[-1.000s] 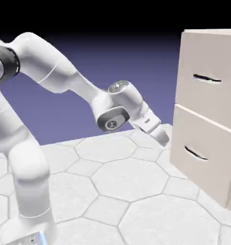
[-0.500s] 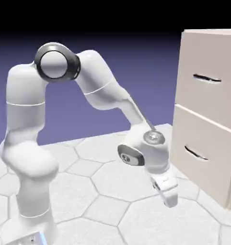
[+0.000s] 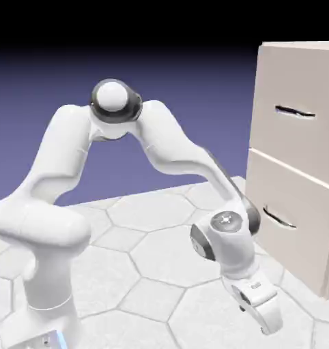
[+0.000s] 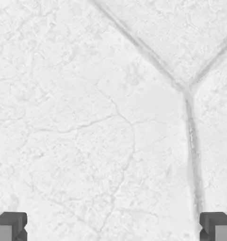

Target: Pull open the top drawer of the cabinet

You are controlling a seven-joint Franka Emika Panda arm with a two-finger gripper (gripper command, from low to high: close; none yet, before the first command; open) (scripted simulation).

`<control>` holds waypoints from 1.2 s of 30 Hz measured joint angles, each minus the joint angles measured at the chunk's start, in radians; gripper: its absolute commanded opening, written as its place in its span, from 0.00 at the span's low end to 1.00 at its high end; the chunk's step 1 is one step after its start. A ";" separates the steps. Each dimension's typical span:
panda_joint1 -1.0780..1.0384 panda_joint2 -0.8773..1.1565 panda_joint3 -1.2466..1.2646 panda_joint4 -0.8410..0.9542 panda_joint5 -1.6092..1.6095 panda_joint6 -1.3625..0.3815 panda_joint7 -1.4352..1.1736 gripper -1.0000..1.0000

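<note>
Arching up from the lower left of the exterior view, bending at a raised elbow and dropping toward the table (image 3: 160,259) in front of the cabinet (image 3: 297,163). Hanging low with gripper (image 3: 266,317) aimed down at the pale hexagon tiles, fingers (image 4: 9,226) spread wide, gripping nothing, only cracked tile between them. Sitting shut at far right, well apart from the hand: top drawer (image 3: 297,102), thin dark handle (image 3: 295,112) untouched.

Bare table (image 3: 160,266) lies between gripper (image 3: 266,320) and cabinet (image 3: 297,163).
</note>
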 measured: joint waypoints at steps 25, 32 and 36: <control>0.525 0.848 -0.753 0.276 1.017 -0.271 -1.003 0.50; 0.396 0.831 -0.733 0.460 1.036 -0.215 -0.976 0.00; 0.471 0.841 -0.744 0.351 1.023 -0.250 -0.990 0.00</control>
